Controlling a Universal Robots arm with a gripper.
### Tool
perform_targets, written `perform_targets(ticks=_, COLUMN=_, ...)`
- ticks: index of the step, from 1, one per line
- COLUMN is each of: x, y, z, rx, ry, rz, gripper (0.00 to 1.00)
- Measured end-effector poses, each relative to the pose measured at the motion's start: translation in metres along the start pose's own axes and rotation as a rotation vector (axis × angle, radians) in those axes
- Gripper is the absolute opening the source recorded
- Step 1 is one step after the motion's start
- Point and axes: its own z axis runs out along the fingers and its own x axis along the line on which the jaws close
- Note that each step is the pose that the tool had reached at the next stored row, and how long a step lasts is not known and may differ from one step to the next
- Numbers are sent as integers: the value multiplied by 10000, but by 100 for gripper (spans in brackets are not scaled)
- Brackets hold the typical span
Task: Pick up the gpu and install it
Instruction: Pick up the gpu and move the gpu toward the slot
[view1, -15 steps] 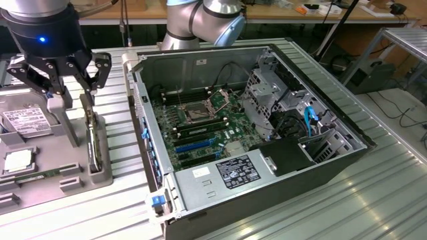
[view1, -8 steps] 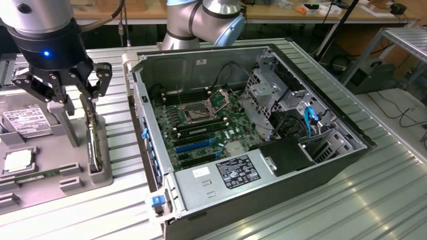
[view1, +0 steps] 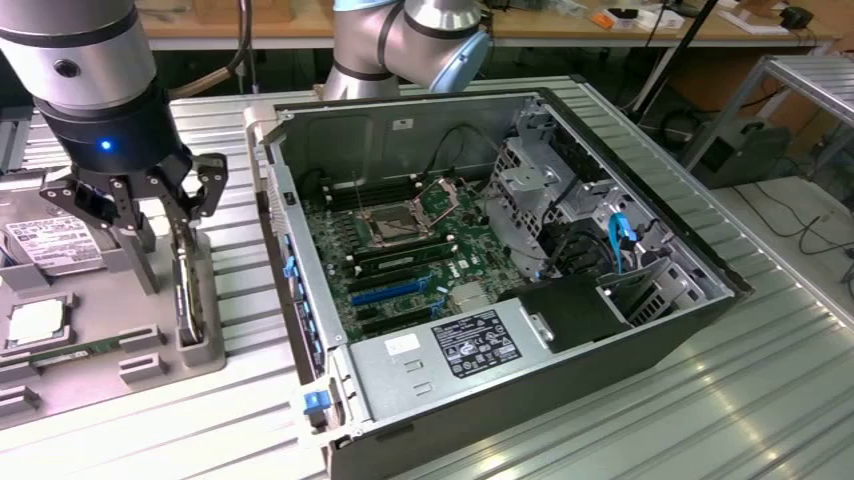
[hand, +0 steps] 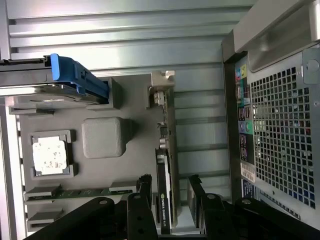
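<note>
The tool (view1: 163, 262) (hand: 170, 189) hangs low over the grey holder (view1: 100, 372) at the exterior view's left. Its two dark fingers (hand: 145, 192) are spread apart, one on each side of the gpu (view1: 190, 300) (hand: 168, 150). In the wrist view a gap shows between each finger and the card, so I judge that nothing is clamped yet.

The gpu stands on its long edge in a slot of the holder, with its pale bracket end away from the fingers. The holder also carries a hard drive (view1: 47, 248) with a white label, a bare processor (view1: 34, 322) (hand: 49, 155) and a green memory stick (view1: 67, 352) (hand: 75, 193).

To the exterior view's right of the holder, on the ribbed metal table (view1: 247, 415), lies the open computer case (view1: 387, 135). Its motherboard (view1: 400, 250) is exposed, and the expansion slots, a blue slot (view1: 387, 291) among them, hold no card.

By my reading the task is at its start: the tool is lined up for the grasp, and the pickup and the seating in the case are both left to do.

The card's edge bears white print that looks like "NVIDIA QUADRO", and the characters after it are unclear. The power supply (view1: 470, 345) has a black label whose print is too fine to read.
</note>
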Motion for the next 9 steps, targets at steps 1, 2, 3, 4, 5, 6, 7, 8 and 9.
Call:
perform_targets(ticks=1, x=2, y=-9, z=24, rx=0, ry=-2, rz=0, gripper=42)
perform_targets(ticks=2, x=5, y=-13, z=43, rx=0, ry=-2, rz=0, gripper=42)
perform_targets(ticks=3, x=6, y=-15, z=58, rx=0, ry=-4, rz=0, gripper=42)
perform_targets(ticks=4, x=8, y=-18, z=86, rx=0, ry=-6, rz=-1, gripper=42)
perform_targets(ticks=5, x=10, y=-21, z=105, rx=0, ry=-7, rz=0, gripper=42)
perform_targets(ticks=6, x=10, y=-27, z=129, rx=-1, ry=-8, rz=-2, gripper=42)
perform_targets(ticks=7, x=12, y=-33, z=154, rx=-1, ry=-8, rz=-1, gripper=42)
perform_targets(ticks=8, x=13, y=-37, z=169, rx=0, ry=-8, rz=-1, gripper=42)
perform_targets(ticks=9, x=13, y=-42, z=183, rx=-1, ry=-8, rz=-2, gripper=42)
